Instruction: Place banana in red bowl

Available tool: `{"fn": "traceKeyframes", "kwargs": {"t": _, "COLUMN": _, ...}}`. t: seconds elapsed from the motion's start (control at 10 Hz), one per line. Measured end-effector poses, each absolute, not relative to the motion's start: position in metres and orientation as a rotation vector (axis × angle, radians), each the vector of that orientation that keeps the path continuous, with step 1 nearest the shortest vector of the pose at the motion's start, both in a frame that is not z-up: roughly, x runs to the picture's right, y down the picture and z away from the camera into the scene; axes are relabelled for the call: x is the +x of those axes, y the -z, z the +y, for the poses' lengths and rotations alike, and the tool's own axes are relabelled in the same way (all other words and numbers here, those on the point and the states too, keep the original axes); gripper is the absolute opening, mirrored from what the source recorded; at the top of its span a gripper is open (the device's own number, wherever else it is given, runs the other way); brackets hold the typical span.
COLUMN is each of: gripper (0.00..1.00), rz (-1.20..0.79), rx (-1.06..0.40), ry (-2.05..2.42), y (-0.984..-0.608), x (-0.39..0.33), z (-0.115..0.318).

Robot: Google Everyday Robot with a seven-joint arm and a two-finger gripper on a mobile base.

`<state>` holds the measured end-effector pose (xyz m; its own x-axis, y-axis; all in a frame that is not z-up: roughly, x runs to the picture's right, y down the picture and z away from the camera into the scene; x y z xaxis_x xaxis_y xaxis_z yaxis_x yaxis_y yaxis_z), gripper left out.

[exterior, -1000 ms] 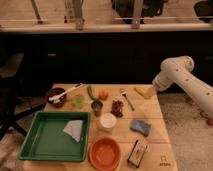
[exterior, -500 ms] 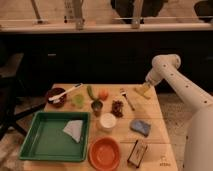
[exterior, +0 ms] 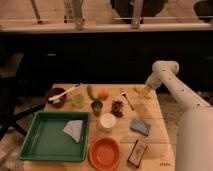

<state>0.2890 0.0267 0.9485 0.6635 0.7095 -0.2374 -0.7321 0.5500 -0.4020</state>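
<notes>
The banana is small and yellow and lies near the table's far right edge. My gripper hangs at the end of the white arm, right at the banana and partly covering its right end. I cannot tell whether it touches the banana. The red bowl is wide, orange-red and empty, at the table's front edge in the middle, far from the gripper.
A green tray with a cloth lies front left. A white cup, blue sponge and snack bag surround the red bowl. A maroon bowl, green vegetable, orange fruit and fork lie at the back.
The arm has moved a little sideways and down, bringing the gripper from above the banana closer to it. The objects on the table have not moved.
</notes>
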Motion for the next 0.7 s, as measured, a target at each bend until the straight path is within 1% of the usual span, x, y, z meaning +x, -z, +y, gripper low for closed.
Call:
{"fn": "traceKeyframes", "kwargs": {"t": 0.3, "gripper": 0.80, "rz": 0.038, "rx": -0.506, "ry": -0.864, "y": -0.957, "x": 0.297, "z": 0.032}}
{"fn": "traceKeyframes", "kwargs": {"t": 0.7, "gripper": 0.80, "rz": 0.026, "rx": -0.520, "ry": -0.852, "y": -0.966, "x": 0.302, "z": 0.025}}
